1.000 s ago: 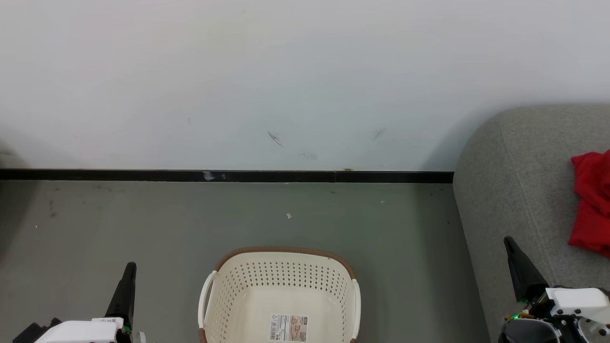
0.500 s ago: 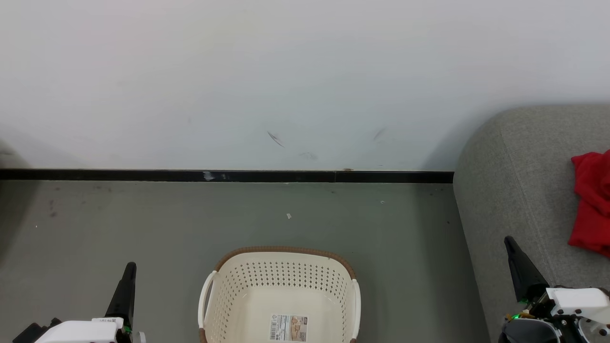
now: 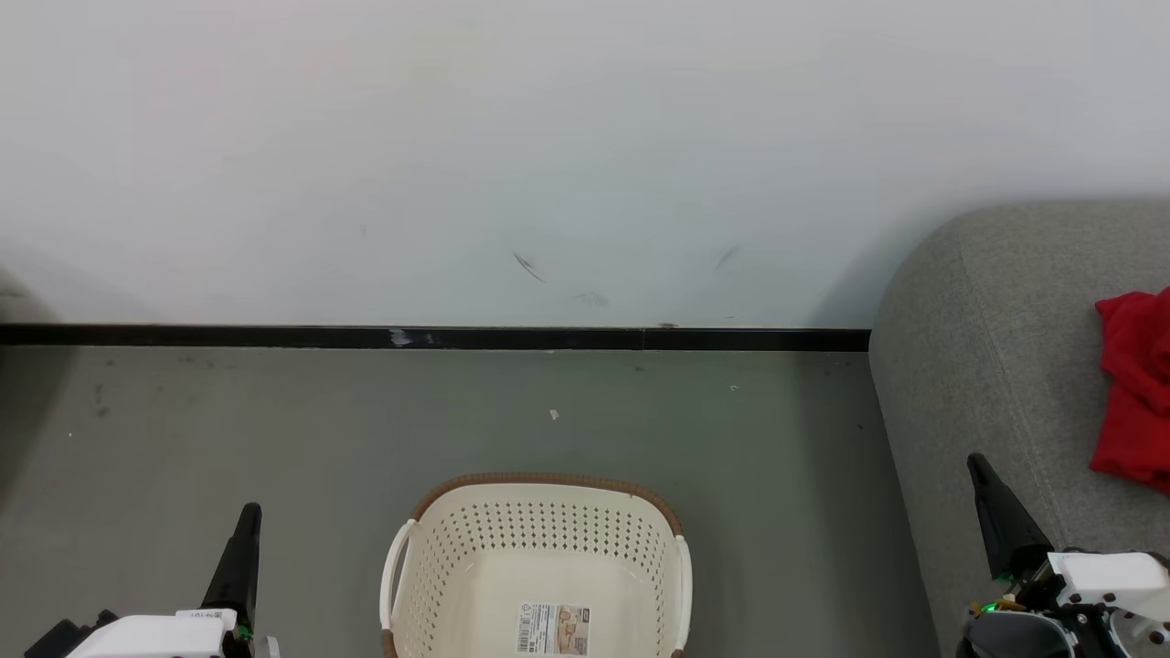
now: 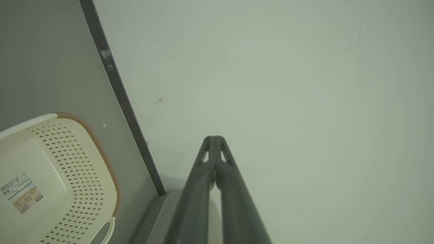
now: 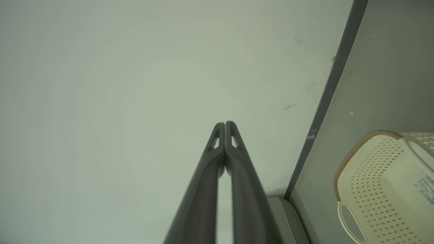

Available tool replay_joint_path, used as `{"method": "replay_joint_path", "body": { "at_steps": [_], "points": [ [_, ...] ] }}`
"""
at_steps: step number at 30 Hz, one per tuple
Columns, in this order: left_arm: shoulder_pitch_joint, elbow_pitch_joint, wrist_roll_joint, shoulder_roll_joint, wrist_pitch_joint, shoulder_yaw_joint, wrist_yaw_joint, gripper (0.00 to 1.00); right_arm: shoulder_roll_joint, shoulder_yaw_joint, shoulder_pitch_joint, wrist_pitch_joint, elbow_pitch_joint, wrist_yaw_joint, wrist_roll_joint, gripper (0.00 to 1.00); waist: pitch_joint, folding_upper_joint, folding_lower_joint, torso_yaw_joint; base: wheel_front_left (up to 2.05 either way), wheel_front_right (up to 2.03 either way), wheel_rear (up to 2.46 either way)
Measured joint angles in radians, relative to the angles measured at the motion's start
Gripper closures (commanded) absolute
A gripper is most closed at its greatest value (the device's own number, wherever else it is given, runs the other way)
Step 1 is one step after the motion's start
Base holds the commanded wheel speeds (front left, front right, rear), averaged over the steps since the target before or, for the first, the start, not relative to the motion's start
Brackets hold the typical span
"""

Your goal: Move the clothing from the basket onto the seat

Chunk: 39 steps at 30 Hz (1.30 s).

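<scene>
Zero garments showing in basket (image 3: 548, 480); finds clothing (image 3: 1133, 393) on seat (image 3: 987, 366), right of nearer right tool (image 3: 976, 463), pinched closed and empty like left tool (image 3: 249, 512).

The grey-green floor (image 3: 274, 429) carries the basket (image 3: 539, 525) — it stands between the left hand (image 3: 251, 510) and the right hand (image 3: 974, 461). The seat (image 3: 996, 347) bears the clothing (image 3: 1138, 393) — beyond the right hand, to its right.

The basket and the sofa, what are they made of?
The basket looks like cream plastic, smooth and a bit shiny, with moulded rows of holes; its brown rim looks woven. The sofa looks like grey cloth, matte, with a fine weave.
</scene>
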Motion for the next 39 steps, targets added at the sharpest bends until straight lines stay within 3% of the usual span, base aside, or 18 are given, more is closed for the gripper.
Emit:
{"method": "replay_joint_path", "body": {
  "at_steps": [39],
  "points": [
    [0.0, -0.001, 0.0, 0.0, 0.0, 0.001, 0.0, 1.0, 0.002, -0.006, 0.0, 0.008, 0.001, 0.0, 0.0, 1.0, 0.0, 0.0, 0.0, 0.0, 0.0, 0.0, 0.0]
  ]
}}
